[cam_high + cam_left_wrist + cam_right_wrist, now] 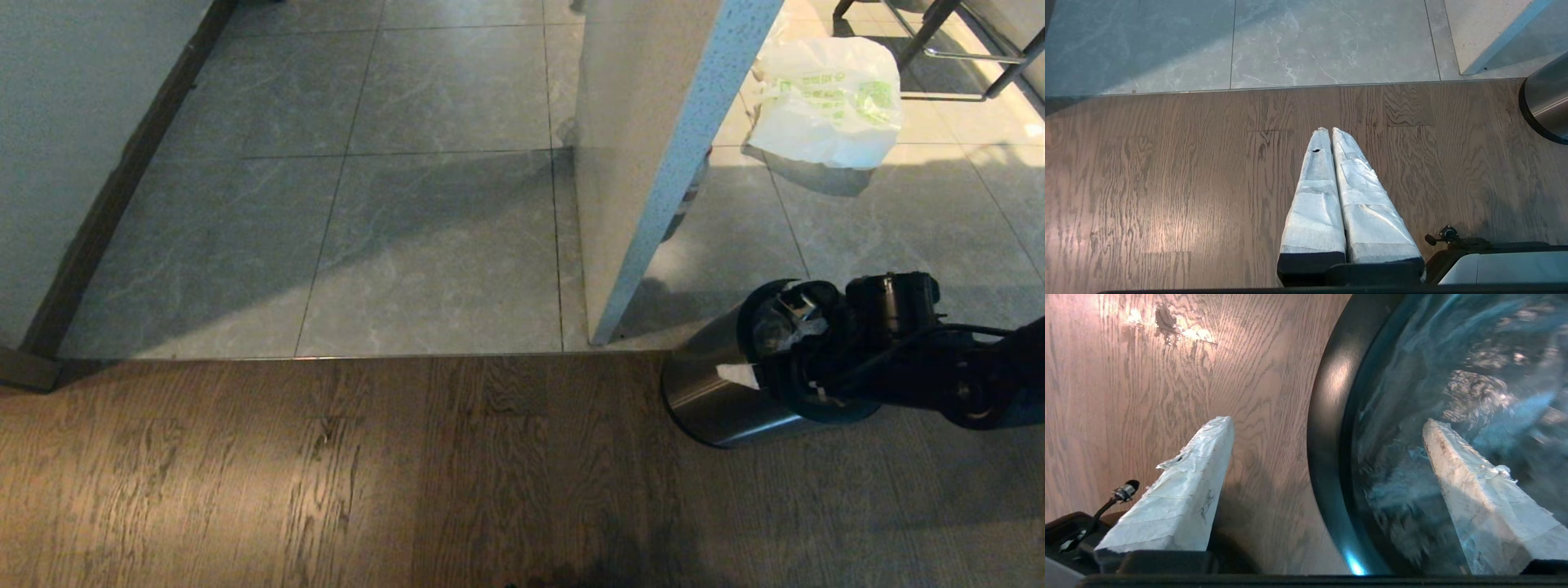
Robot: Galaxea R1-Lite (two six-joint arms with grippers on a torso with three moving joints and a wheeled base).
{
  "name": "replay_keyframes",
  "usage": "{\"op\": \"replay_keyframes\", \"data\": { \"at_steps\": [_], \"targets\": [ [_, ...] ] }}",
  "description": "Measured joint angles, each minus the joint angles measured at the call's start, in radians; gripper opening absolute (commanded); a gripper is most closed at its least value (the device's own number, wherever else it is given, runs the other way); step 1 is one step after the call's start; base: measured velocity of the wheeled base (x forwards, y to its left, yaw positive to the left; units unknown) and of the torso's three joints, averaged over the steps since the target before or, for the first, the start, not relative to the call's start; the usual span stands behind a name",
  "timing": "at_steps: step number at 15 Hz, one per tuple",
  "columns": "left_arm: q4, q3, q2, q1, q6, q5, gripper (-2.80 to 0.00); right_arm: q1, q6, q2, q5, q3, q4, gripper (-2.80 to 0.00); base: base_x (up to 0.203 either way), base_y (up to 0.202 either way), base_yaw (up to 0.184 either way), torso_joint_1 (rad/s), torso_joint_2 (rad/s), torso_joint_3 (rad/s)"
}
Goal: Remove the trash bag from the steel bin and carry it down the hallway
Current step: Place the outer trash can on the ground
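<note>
Our right claw [1327, 428] gapes wide astride the steel bin [718, 392] rim at eight to nine o'clock. The trash bag [1453, 396] looks light, soft, slippery; we should pinch its bunched edge.

A: Steel bin [718, 392]: its mouth is mostly hidden behind the right gripper [796, 351], and in the left wrist view the frame edge cuts it.

B: Trash bag [1453, 375]?

A: Blurred inside the rim; contents unreadable. Its near side is covered by one finger [1478, 498].

B: White bag [829, 98]?

A: Green print too small to read; partly behind the pillar [653, 147].
</note>
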Motion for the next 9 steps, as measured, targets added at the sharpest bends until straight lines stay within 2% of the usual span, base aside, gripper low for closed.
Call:
{"op": "replay_keyframes", "data": {
  "at_steps": [4, 9],
  "targets": [
    [0.0, 0.0, 0.0, 0.0, 0.0, 0.0, -2.8, 0.006, 0.003, 0.068, 0.0, -0.031, -0.082, 0.0, 0.0, 0.0, 0.0, 0.0, 0.0, 0.0],
    [0.0, 0.0, 0.0, 0.0, 0.0, 0.0, -2.8, 0.006, 0.0, 0.119, -0.004, -0.042, -0.104, 0.0, 0.0, 0.0, 0.0, 0.0, 0.0, 0.0]
  ]
}}
